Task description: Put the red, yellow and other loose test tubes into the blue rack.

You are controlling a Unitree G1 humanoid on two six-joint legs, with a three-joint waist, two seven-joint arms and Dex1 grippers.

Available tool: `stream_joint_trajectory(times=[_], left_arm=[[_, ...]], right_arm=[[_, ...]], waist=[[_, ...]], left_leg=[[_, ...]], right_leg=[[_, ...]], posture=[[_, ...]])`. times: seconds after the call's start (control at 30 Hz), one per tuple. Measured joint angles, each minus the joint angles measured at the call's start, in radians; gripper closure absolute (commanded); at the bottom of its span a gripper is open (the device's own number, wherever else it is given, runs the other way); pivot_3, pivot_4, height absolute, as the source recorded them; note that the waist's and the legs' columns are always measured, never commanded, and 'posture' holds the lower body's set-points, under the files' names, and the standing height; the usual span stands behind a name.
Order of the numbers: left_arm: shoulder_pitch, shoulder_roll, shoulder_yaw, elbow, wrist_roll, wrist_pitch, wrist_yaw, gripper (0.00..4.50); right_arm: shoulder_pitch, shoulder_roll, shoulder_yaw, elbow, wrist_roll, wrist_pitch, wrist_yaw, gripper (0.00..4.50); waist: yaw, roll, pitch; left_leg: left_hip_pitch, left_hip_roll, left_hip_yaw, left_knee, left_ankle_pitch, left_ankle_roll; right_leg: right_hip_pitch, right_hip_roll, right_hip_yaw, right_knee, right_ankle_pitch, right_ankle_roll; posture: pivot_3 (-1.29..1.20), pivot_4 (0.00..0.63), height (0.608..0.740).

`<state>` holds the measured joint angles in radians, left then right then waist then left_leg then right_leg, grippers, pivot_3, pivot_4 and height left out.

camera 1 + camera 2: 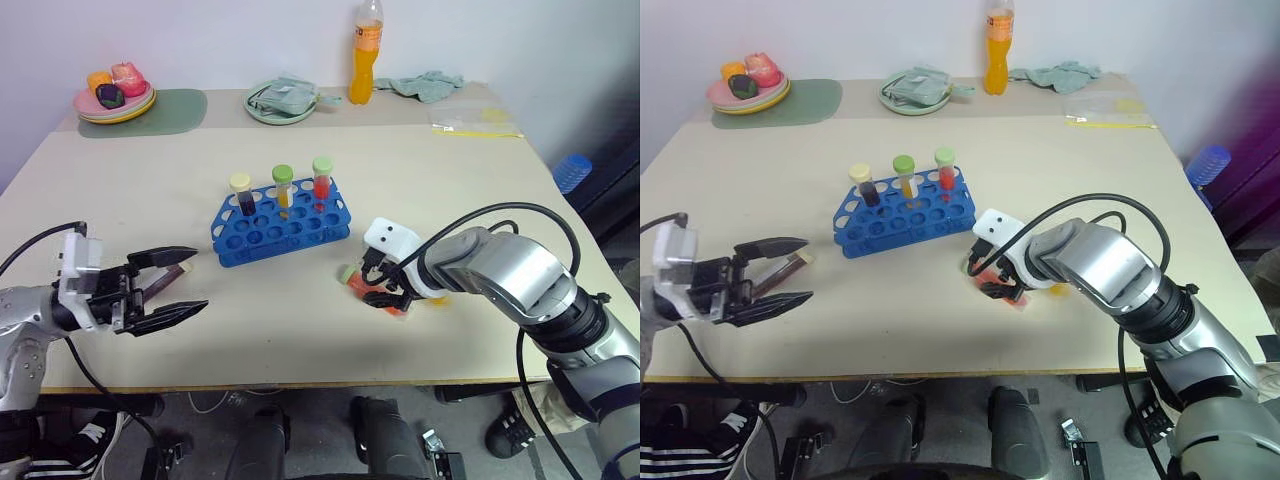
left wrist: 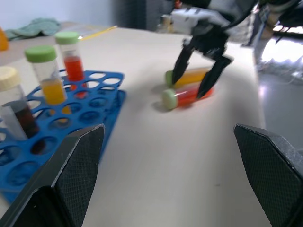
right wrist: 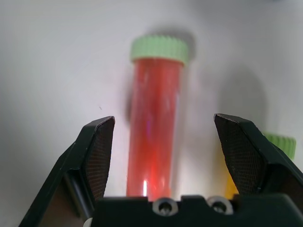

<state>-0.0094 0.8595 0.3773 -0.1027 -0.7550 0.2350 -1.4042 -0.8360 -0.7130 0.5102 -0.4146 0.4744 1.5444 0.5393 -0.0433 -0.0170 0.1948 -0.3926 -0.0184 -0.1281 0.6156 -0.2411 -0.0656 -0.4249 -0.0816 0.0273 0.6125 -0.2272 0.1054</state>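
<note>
The right gripper (image 1: 385, 290) is seen poised over a clear plastic tube of red liquid with a pale green ribbed cap (image 3: 156, 118), lying flat on the smooth cream tabletop (image 1: 450, 180). Its two black fingers (image 3: 97, 156) are spread to either side of the tube and nothing is grasped. A second capped tube of yellow-orange liquid (image 2: 191, 75) lies just beside the red one, with a gap of bare table between them.

The main risk is judged to lie in that closeness: one finger has to come down between the two tubes, and if it lands on the yellow tube instead, either round, slick cylinder could be nudged into a roll. A grip taken far from the tube's middle would let it tilt, which would make it hard to line up with a hole.

The blue perforated plastic rack (image 1: 280, 225) stands near, toward the table's middle, with three upright tubes in its back row: dark liquid under a cream cap, yellow under green, red under green. Its front rows are open.

The left gripper (image 1: 165, 288) is held well apart at the table's near edge, its textured black fingers wide open and empty; a dark tube-like object (image 1: 165, 279) lies on the table behind them.
</note>
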Motion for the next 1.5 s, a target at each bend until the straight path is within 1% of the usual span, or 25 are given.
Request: stream_joint_trajectory(times=[0.13,0.23,0.43,0.53,0.63,0.67,0.7,0.8,0.9,1.0,1.1,1.13,1.23,1.27,1.37,1.4,1.5], left_arm=[[0.034,0.01,0.004,-0.049,-0.022,0.046,-0.011,0.0],[0.036,0.01,0.008,-0.064,-0.022,0.046,-0.008,0.0],[0.036,0.005,0.011,-0.07,-0.02,0.043,0.01,0.0],[0.036,0.003,0.011,-0.07,-0.018,0.039,0.014,0.0],[0.036,0.002,0.011,-0.07,-0.018,0.038,0.02,0.0],[0.036,0.001,0.011,-0.07,-0.018,0.038,0.022,0.0],[0.036,0.001,0.011,-0.07,-0.018,0.038,0.023,0.0],[0.037,0.001,0.011,-0.07,-0.018,0.038,0.029,0.0],[0.038,0.001,0.011,-0.07,-0.018,0.039,0.032,0.0],[0.037,0.001,0.011,-0.07,-0.018,0.039,0.036,0.0],[0.037,-0.006,0.017,-0.071,-0.018,0.039,0.052,0.0],[0.037,-0.01,0.024,-0.074,-0.019,0.039,0.058,0.0],[0.038,-0.019,0.035,-0.075,-0.019,0.039,0.074,0.0],[0.038,-0.022,0.038,-0.075,-0.019,0.039,0.08,0.0],[0.037,-0.033,0.04,-0.08,-0.02,0.039,0.099,0.0],[0.035,-0.037,0.042,-0.08,-0.02,0.039,0.105,0.0],[0.014,-0.047,0.041,-0.08,-0.02,0.039,0.123,0.0]], right_arm=[[0.047,0.032,-0.012,-0.018,0.001,0.054,-0.033,0.79],[0.055,0.038,-0.018,-0.022,-0.005,0.058,-0.062,0.79],[0.078,0.097,-0.05,-0.013,-0.018,0.064,-0.122,0.79],[0.08,0.105,-0.05,-0.014,-0.018,0.064,-0.132,1.58],[0.083,0.107,-0.049,-0.018,-0.018,0.064,-0.144,3.01],[0.083,0.107,-0.049,-0.019,-0.017,0.064,-0.145,3.57],[0.083,0.107,-0.049,-0.021,-0.016,0.064,-0.145,3.75],[0.08,0.103,-0.047,-0.021,-0.006,0.064,-0.136,3.75],[0.066,0.094,-0.045,-0.043,0.044,0.051,-0.071,3.75],[0.032,0.046,-0.04,-0.129,0.075,-0.093,0.038,3.75],[0.072,0.084,-0.132,-0.12,0.076,-0.28,0.084,3.75],[0.122,0.111,-0.179,-0.113,0.067,-0.395,0.095,3.75],[0.21,0.204,-0.272,-0.074,0.043,-0.655,0.105,3.75],[0.232,0.243,-0.31,-0.046,0.044,-0.711,0.102,3.75],[0.249,0.339,-0.402,0.042,0.06,-0.768,0.052,3.75],[0.251,0.381,-0.425,0.075,0.047,-0.82,0.024,3.75],[0.251,0.505,-0.433,0.186,-0.066,-1.023,-0.077,3.75]], waist=[[0.001,0.0,0.0],[0.0,0.0,0.0],[-0.001,0.0,0.0],[-0.001,0.0,0.0],[0.0,0.0,0.0],[0.0,0.0,0.0],[0.0,0.0,0.0],[0.0,0.0,0.0],[0.0,0.0,0.0],[-0.002,0.0,0.0],[0.0,-0.001,-0.001],[0.0,-0.003,-0.001],[0.001,-0.003,-0.001],[0.001,-0.003,-0.001],[0.0,-0.002,-0.001],[0.0,-0.002,-0.001],[-0.003,-0.002,-0.001]], left_leg=[[0.0,0.0,0.0,0.0,0.0,0.0],[0.0,0.0,0.0,0.0,0.0,0.0],[0.0,0.0,0.0,0.0,0.0,0.0],[0.0,0.0,0.0,0.0,0.0,0.0],[0.0,0.0,0.0,0.0,0.0,0.0],[0.0,0.0,0.0,0.0,0.0,0.0],[0.0,0.0,0.0,0.0,0.0,0.0],[0.0,0.0,0.0,0.0,0.0,0.0],[0.0,0.0,0.0,0.0,0.0,0.0],[0.0,0.0,0.0,0.0,0.0,0.0],[0.0,0.0,0.0,0.0,0.0,0.0],[0.0,0.0,0.0,0.0,0.0,0.0],[0.0,0.0,0.001,0.0,0.0,0.0],[0.0,0.0,0.001,0.001,0.0,0.0],[0.001,0.0,0.0,0.001,0.0,-0.001],[0.002,0.0,0.0,0.0,0.0,-0.001],[0.002,0.001,0.0,-0.001,0.0,-0.001]], right_leg=[[0.0,0.0,0.0,0.0,0.0,0.0],[0.0,0.0,0.0,0.0,0.0,0.0],[0.0,0.0,0.0,0.0,0.0,0.0],[0.0,0.0,0.0,0.0,0.0,0.0],[0.0,0.0,0.0,0.0,0.0,0.0],[0.0,0.0,0.0,0.0,0.0,0.0],[0.0,0.0,0.0,0.0,0.0,0.0],[0.0,0.0,0.0,0.0,0.0,0.0],[0.0,0.0,0.0,0.0,0.0,0.0],[0.0,0.0,0.0,0.0,0.0,0.001],[0.0,0.0,0.0,0.0,0.0,0.001],[0.0,0.0,0.0,0.0,0.0,0.001],[0.001,0.0,0.0,0.0,0.0,0.001],[0.001,0.0,0.0,0.0,0.0,0.001],[0.001,0.0,0.0,0.002,0.0,0.0],[0.001,0.001,0.0,0.002,0.0,0.0],[0.001,0.001,0.0,0.003,0.001,0.0]], posture=[[0.0,0.15,0.74],[0.0,0.15,0.74],[0.0,0.15,0.74],[0.0,0.15,0.74],[0.0,0.15,0.74],[0.0,0.15,0.74],[0.0,0.15,0.74],[0.0,0.15,0.74],[0.0,0.15,0.74],[0.0,0.15,0.74],[0.0,0.15,0.74],[0.0,0.15,0.74],[0.0,0.15,0.74],[0.0,0.15,0.74],[0.0,0.15,0.74],[0.0,0.15,0.74],[0.0,0.15,0.74]])
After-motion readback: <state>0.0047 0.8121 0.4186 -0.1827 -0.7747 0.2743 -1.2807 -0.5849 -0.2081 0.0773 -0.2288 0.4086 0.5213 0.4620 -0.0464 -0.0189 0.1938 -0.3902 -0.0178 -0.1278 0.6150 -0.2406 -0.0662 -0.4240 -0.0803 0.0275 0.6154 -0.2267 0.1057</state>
